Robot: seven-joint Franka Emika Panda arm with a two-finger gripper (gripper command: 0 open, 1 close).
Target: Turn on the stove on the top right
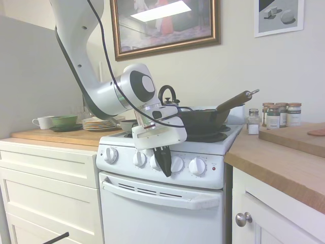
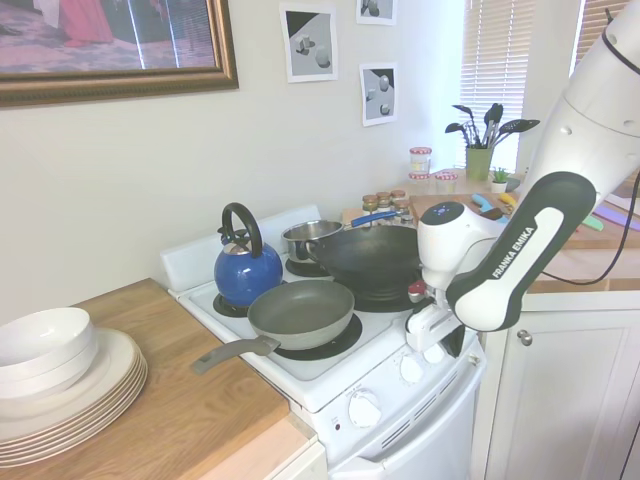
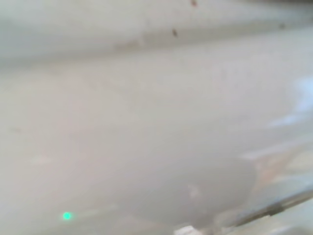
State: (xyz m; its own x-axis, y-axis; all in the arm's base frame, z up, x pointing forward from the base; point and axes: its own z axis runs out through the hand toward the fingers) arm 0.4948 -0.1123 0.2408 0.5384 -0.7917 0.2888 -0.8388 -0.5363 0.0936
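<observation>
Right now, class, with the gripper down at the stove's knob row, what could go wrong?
1. The gripper hangs among closely spaced knobs; it could turn the wrong one.
2. A wok, frying pan and kettle sit on burners; whichever heats could scorch.

Stove (image 1: 167, 203) front open to approach, oven-door handle (image 1: 162, 193) jutting just below knobs (image 1: 197, 166), wok (image 1: 203, 121) overhanging above.

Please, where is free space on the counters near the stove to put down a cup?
Bare wood lies between the plate stack and the stove, and on the counter in front of the spice jars. The burners are crowded: kettle, pans, wok.
</observation>
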